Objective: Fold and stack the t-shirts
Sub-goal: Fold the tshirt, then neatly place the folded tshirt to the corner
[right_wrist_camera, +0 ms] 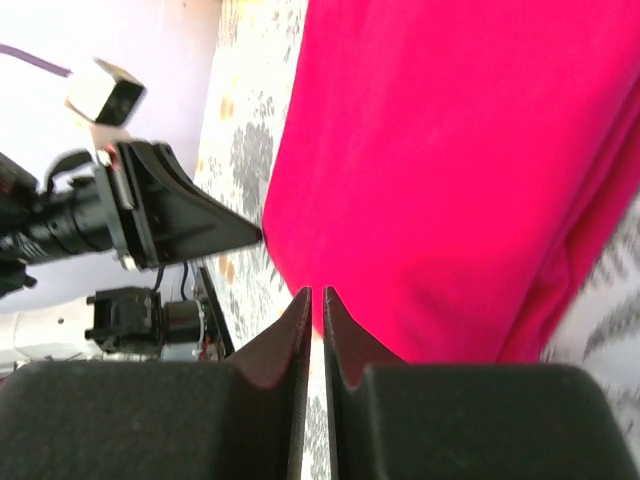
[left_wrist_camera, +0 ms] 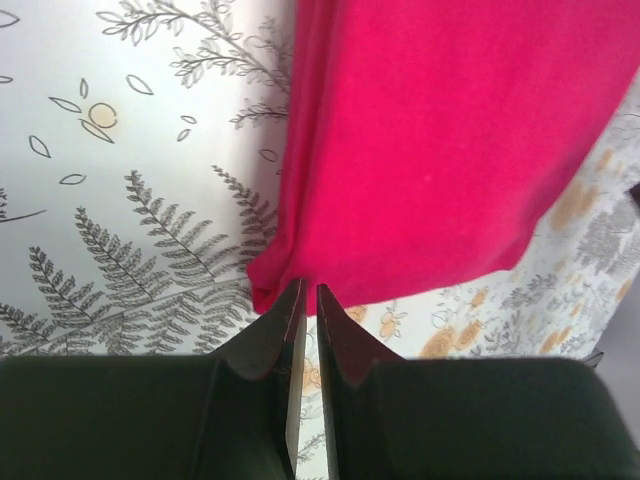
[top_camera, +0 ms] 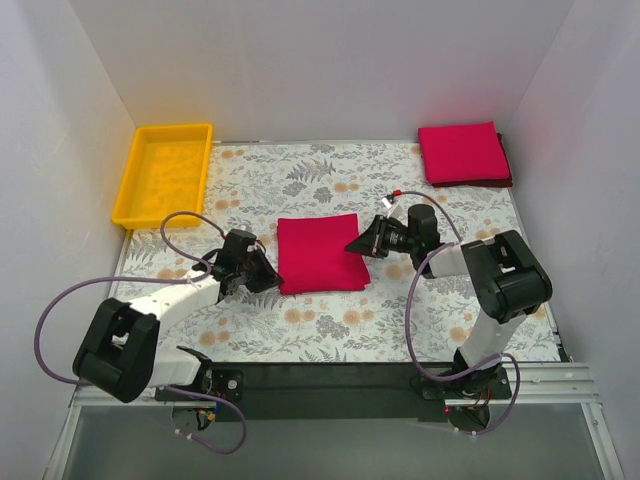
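Right now I see one folded t-shirt (top_camera: 318, 253) lying flat in the middle of the flower-patterned table (top_camera: 330, 335), with an arm on each side of it. The left gripper (top_camera: 272, 278) sits low at the shirt's near left corner. On its wrist view the jaws are drawn almost together, with only a thin slit between them and pale table showing through it. The right gripper (top_camera: 351, 245) is in the air above the shirt's right part, jaws likewise nearly pressed together. I cannot tell whether the left pair of tips nips the hem or only touches it. A stack of folded t-shirts (top_camera: 463, 153) rests in the far right corner, well apart from both arms. A yellow tray (top_camera: 172, 128) stands at the far left.
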You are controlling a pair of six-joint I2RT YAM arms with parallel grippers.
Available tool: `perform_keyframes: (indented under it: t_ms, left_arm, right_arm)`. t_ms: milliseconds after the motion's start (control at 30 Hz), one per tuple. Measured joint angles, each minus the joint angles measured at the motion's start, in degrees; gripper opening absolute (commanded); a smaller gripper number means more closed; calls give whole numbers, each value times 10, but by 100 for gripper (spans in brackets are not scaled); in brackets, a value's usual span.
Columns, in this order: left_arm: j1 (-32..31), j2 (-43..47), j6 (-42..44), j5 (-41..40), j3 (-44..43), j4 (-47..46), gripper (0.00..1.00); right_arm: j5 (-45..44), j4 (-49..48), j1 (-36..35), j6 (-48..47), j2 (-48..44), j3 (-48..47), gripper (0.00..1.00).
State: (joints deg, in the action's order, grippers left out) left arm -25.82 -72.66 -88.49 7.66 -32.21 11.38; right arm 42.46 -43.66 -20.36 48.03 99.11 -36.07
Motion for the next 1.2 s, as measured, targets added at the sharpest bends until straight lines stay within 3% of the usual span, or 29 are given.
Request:
perform_keyframes:
  t_ms: [267,400,600,800,833,867,933,967,1067,1200]
  left_arm:
    - [0,-45,-5,-34,1,16,7]
    - [0,-25,1,-59,3,48,15]
    - [-22,54,49,-123,-54,143,45]
    - [-106,108,113,-171,-132,163,54]
    - [-130,100,122,-180,-144,165,55]
    - [-152,88,132,-191,-158,168,55]
    - [-195,53,148,-207,-184,169,56]
    - [-221,29,159,-219,-198,169,56]
    - [-299,-59,194,-254,-249,169,56]
    - [-374,-191,247,-302,-331,167,55]
  right_arm:
    - [-16,4,21,-3,118,-47,14]
    - [-4,15,41,-2,121,-45,15]
    - [-33,162,49,-82,-25,-46,32]
    - [-179,403,50,-217,-211,-67,53]
    - [-205,440,54,-235,-239,-67,56]
    - [-226,472,57,-248,-264,-66,68]
    - [-263,520,66,-267,-308,-60,78]
    - [-281,542,70,-275,-330,-54,88]
    - [-317,592,83,-289,-385,-32,98]
    - [-345,637,93,-294,-440,0,98]
